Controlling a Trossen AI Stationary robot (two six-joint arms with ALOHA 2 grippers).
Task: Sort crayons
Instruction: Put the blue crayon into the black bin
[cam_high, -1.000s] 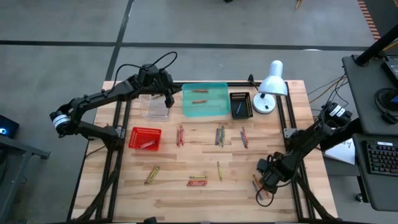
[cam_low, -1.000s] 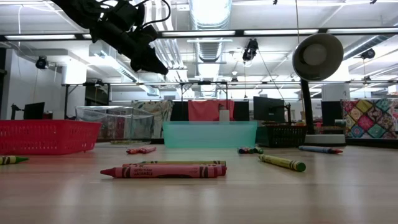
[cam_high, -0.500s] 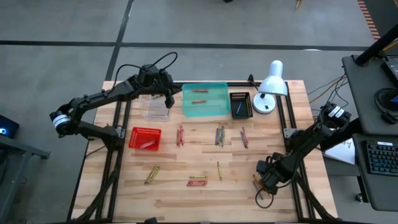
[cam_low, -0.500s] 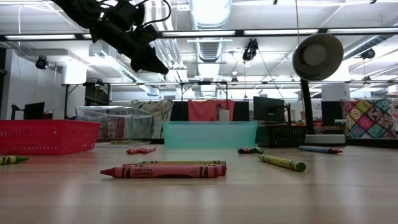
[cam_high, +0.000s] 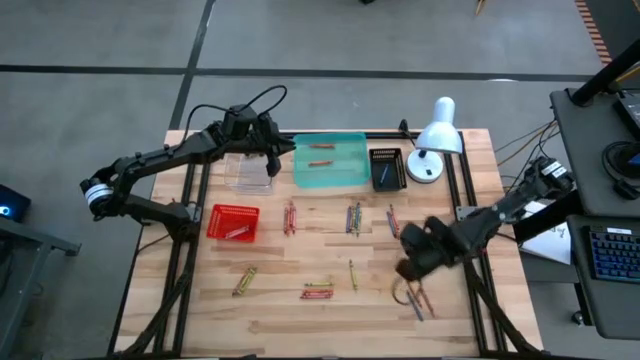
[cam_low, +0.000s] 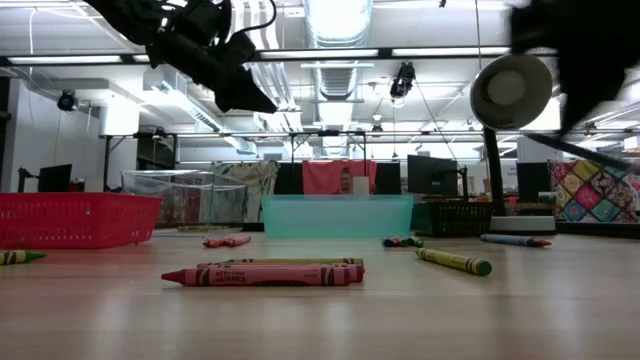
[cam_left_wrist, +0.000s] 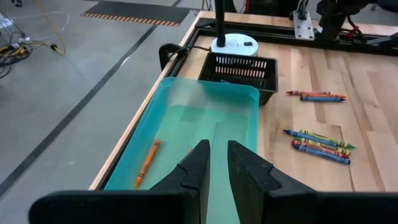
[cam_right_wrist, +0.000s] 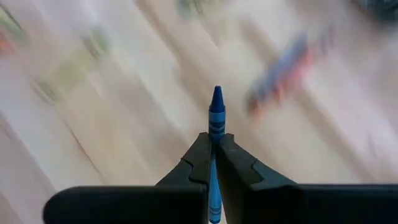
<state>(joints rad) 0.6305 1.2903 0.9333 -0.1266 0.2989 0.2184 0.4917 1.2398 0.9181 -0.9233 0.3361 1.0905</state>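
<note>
The right gripper (cam_right_wrist: 214, 163) pinches a blue crayon (cam_right_wrist: 215, 124) above the table (cam_high: 270, 300), while the left gripper (cam_left_wrist: 218, 163), narrowly parted, hovers over the teal tray (cam_left_wrist: 245, 93).

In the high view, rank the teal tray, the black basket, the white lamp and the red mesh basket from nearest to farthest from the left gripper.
Measured from the left gripper, at the table's far left:
1. Teal tray, just to its right.
2. Red mesh basket, toward the near left.
3. Black basket, right of the tray.
4. White lamp, at the far right corner.
</note>
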